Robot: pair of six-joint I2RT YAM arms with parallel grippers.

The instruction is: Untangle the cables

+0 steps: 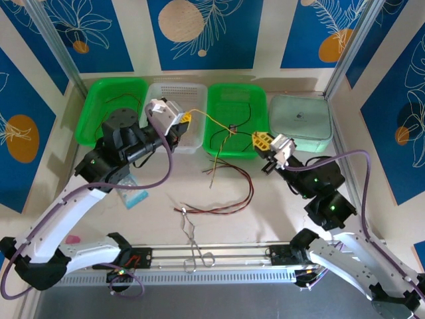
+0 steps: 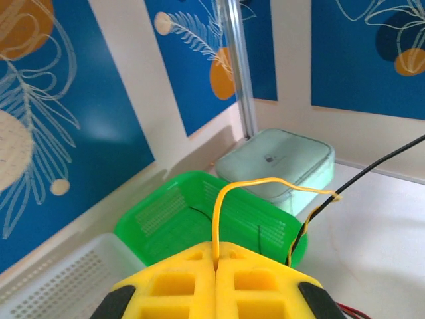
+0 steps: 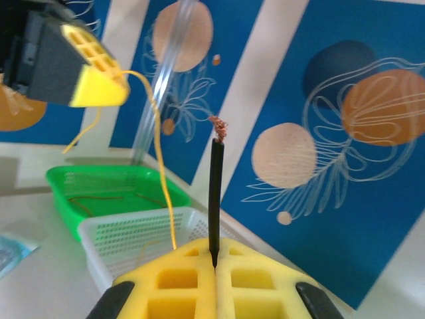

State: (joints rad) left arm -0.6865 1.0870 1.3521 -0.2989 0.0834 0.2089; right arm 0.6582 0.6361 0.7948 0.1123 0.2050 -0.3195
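Note:
My left gripper (image 1: 188, 118) hangs over the white basket (image 1: 194, 89), shut on a thin yellow cable (image 1: 214, 121). That cable runs right toward my right gripper (image 1: 260, 141). In the left wrist view the yellow cable (image 2: 265, 183) rises from the closed left gripper (image 2: 217, 256) and twists round a black cable (image 2: 372, 169). The right gripper (image 3: 214, 256) is shut on that black cable (image 3: 214, 199), whose bare copper tip points up. Red and dark cables (image 1: 232, 199) lie looped on the table between the arms.
A green basket (image 1: 99, 90) stands at the back left and a second green basket (image 1: 219, 93) sits right of the white one. A mint lidded box (image 1: 302, 119) is at the back right. Silver forceps (image 1: 192, 239) lie near the front rail, with a blue packet (image 1: 133, 196) under the left arm.

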